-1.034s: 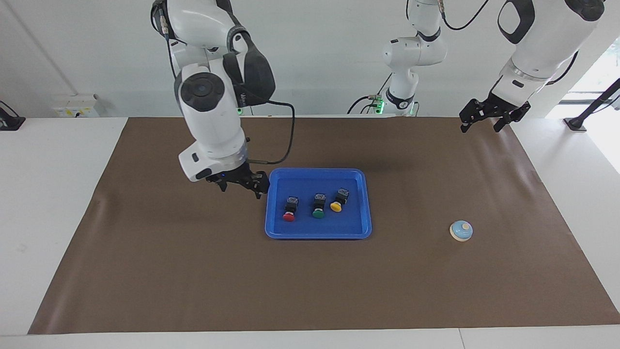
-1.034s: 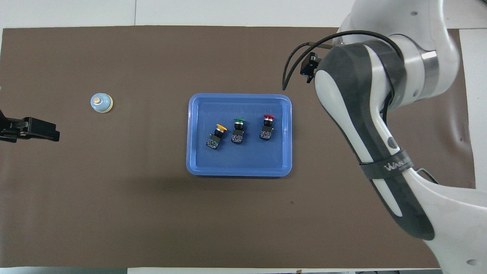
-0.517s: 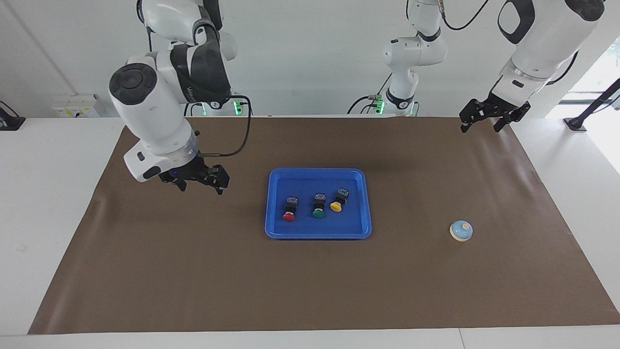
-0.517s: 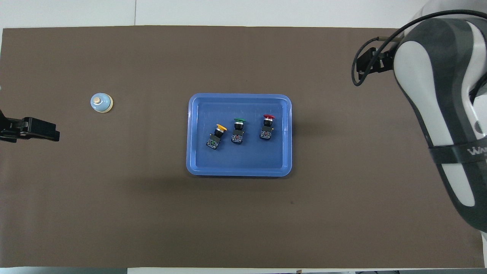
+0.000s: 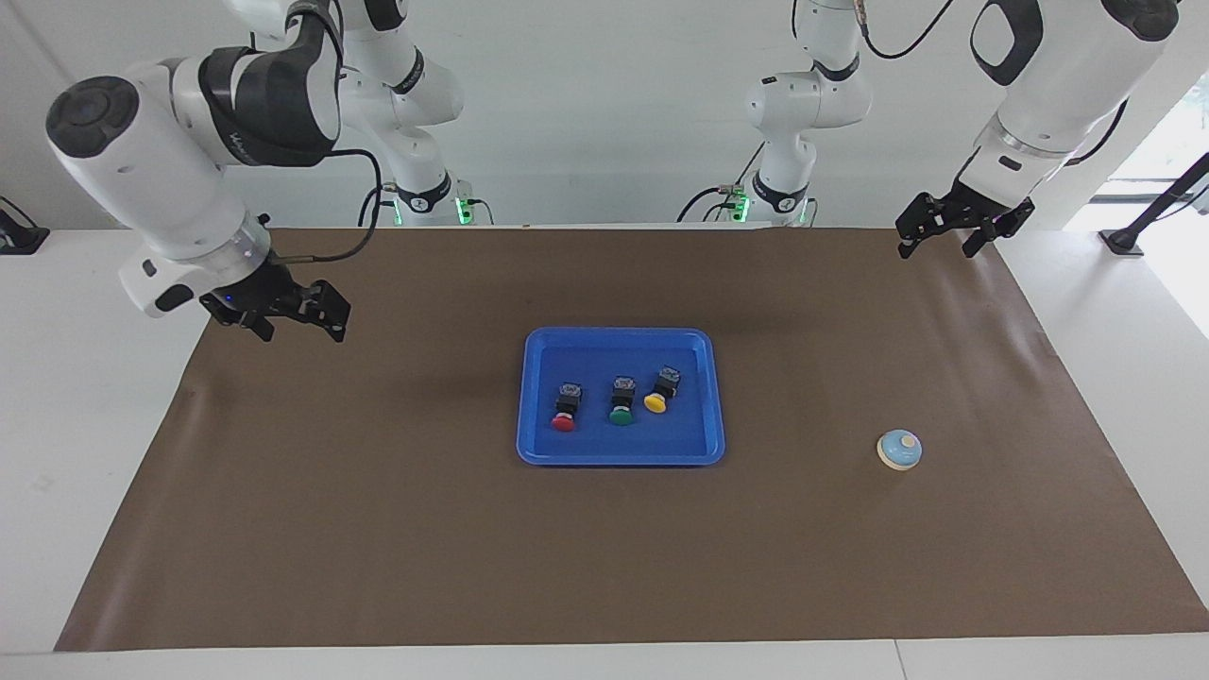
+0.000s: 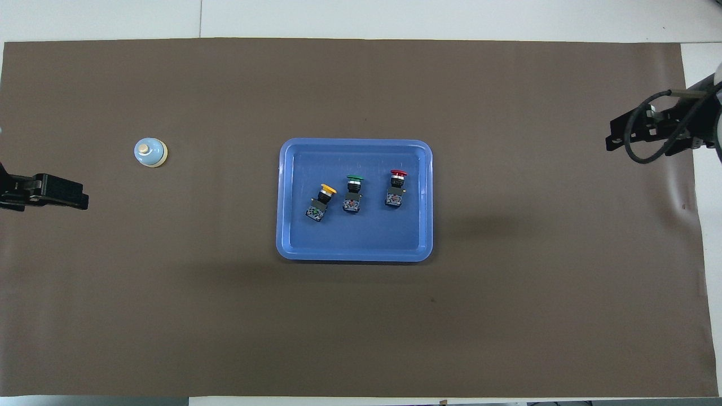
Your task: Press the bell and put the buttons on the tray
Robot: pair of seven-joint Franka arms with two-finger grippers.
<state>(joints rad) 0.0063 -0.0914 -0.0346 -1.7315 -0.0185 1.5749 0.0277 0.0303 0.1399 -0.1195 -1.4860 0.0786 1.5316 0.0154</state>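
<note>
In the middle of the brown mat [image 5: 378,529] lies the tray [image 5: 621,456], a shallow bright-blue plastic rectangle with rounded corners and a raised rim. All around it the mat is bare and flat, with wide free room on every side up to the mat's edges. The white table [image 5: 94,397] shows as a strip around the mat.

Inside the tray the three buttons lie on their sides in a row, close together but apart: the red button [image 5: 565,409] toward the right arm's end, the green button [image 5: 621,401] in the middle, the yellow button [image 5: 660,390] toward the left arm's end. Each has a black boxy body and a round mushroom cap; the caps point away from the robots.

The bell [image 5: 899,450], a small light-blue dome with a cream rim and knob, stands alone on the mat toward the left arm's end, well apart from the tray.

The right gripper [image 5: 295,320] hangs over the mat's edge at the right arm's end, fingers spread, holding nothing. The left gripper [image 5: 938,238] waits over the mat's end near its own base, also released and empty. Nothing stands between the grippers and the tray.
</note>
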